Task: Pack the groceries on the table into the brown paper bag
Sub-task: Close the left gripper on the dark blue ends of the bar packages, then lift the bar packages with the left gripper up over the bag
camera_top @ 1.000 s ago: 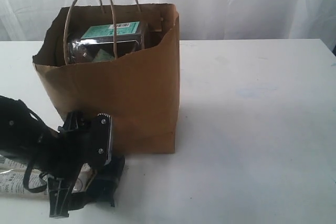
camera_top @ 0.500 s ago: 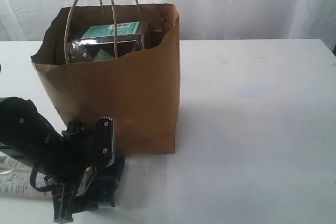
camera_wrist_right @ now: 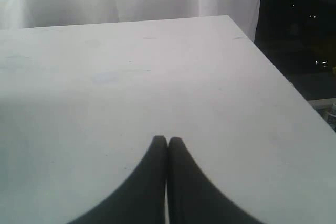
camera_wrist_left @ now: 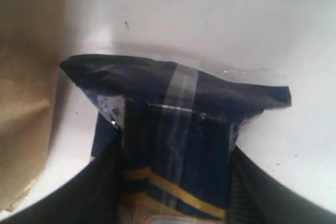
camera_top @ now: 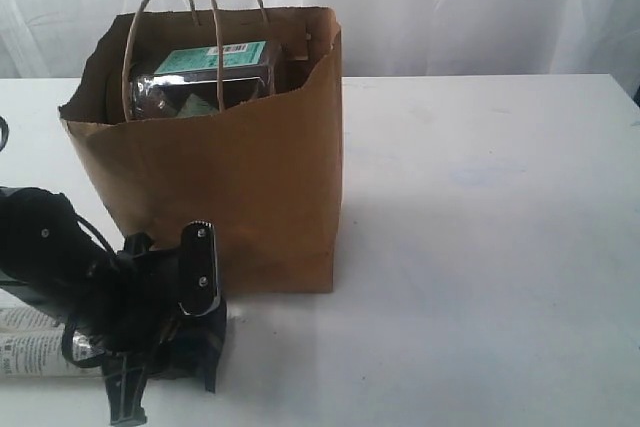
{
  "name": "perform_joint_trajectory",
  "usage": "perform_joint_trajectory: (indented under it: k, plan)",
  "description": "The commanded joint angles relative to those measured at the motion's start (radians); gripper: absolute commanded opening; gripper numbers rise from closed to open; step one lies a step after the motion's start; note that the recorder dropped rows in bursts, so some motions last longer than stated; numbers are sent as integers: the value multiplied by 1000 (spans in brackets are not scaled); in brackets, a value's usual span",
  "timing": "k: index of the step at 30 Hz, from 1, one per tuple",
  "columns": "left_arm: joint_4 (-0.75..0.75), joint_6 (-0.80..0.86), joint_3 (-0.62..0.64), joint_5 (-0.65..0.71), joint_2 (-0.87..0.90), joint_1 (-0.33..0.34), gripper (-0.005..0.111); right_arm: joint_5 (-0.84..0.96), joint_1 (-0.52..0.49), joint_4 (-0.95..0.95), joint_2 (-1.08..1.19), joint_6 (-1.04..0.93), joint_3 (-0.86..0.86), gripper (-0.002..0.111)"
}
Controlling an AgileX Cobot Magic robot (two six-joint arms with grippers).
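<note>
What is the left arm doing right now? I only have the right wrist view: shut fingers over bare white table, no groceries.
Observer: The left gripper is down at the table, its fingers on either side of the dark end of a long packet.
Operator: Is it gripped?
Observer: I cannot tell. The fingers flank it closely, and the packet's white part lies flat on the table.
Operator: And the bag?
Observer: The brown paper bag stands upright just beside that gripper, with a teal-labelled container showing at its top.

Black left arm (camera_top: 50, 247) with black two-screw plate (camera_top: 199, 269) and looping cable (camera_top: 66, 339); right gripper (camera_wrist_right: 168, 142) fingers black, tapered
</note>
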Motion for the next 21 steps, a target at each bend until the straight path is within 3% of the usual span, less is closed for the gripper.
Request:
perform_joint_trajectory:
  k: [1,6,13,15,18,21]
  plan:
    - [6,-134,17,150,-88,-2,0,-8,-2,0,-4,3,1,0]
    - [163,-380,-60,361,-279,-2,0,-8,-2,0,-4,3,1,0]
    - [739,-922,-176,888,-546,-2,0,-8,-2,0,-4,3,1,0]
    - [828,-993,-186,906,-584,-2,0,-8,-2,0,-4,3,1,0]
    - [1081,-1199,-250,929,-655,-2,0,-8,-2,0,-4,3,1,0]
    - [1169,-1281,-369,935,-678,-2,0,-8,-2,0,-4,3,1,0]
